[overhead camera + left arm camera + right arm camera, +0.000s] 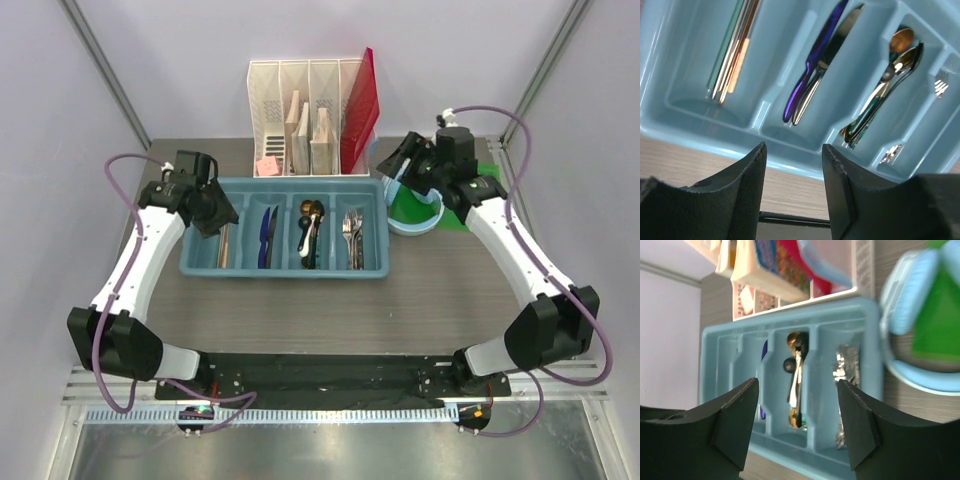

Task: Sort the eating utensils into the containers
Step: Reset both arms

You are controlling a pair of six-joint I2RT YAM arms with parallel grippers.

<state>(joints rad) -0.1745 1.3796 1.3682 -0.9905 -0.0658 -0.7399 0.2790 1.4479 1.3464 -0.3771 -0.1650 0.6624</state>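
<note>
Grey table (450,290), tray (285,272) toward its back edge holds the cutlery (310,232); left gripper (792,150) half-open, right gripper (797,382) wide, both empty.

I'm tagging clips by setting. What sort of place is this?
Likely a robotics lab bench, not a kitchen: a left arm and right arm are bolted at the near edge of a table, and a cutlery tray sits beside an office file organizer and a bowl.

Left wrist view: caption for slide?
Open, empty left tool hovers above tray of sorted chopsticks, knives, spoons and forks.
</note>
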